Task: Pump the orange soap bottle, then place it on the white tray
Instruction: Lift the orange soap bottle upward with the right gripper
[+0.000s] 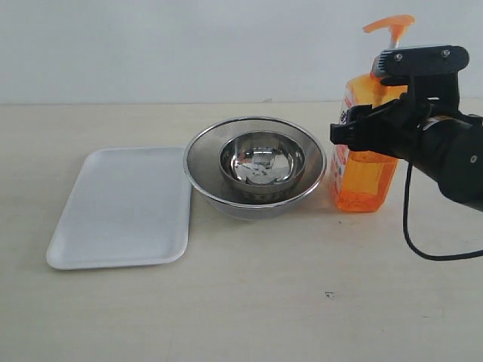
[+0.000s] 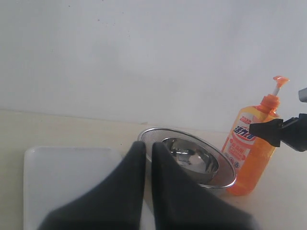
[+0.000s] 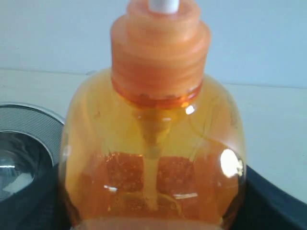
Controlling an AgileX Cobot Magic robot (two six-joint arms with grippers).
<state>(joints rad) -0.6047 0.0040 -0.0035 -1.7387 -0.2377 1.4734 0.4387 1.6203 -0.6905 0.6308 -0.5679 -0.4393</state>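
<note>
Placement is not yet done: the orange soap bottle (image 1: 364,185) stands on the table beside the steel bowls (image 1: 204,162), well apart from the bare white tray (image 1: 121,204), pump head (image 1: 389,24) raised, with the right gripper (image 1: 356,130) clamped on its body and the left gripper (image 2: 147,146) pinched shut on nothing.

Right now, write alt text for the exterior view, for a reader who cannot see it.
The right end effector clasps the body of an upright orange soap bottle standing at the right of a pale table. Two nested steel bowls sit beside it in the middle, with a white tray at the left.
</note>
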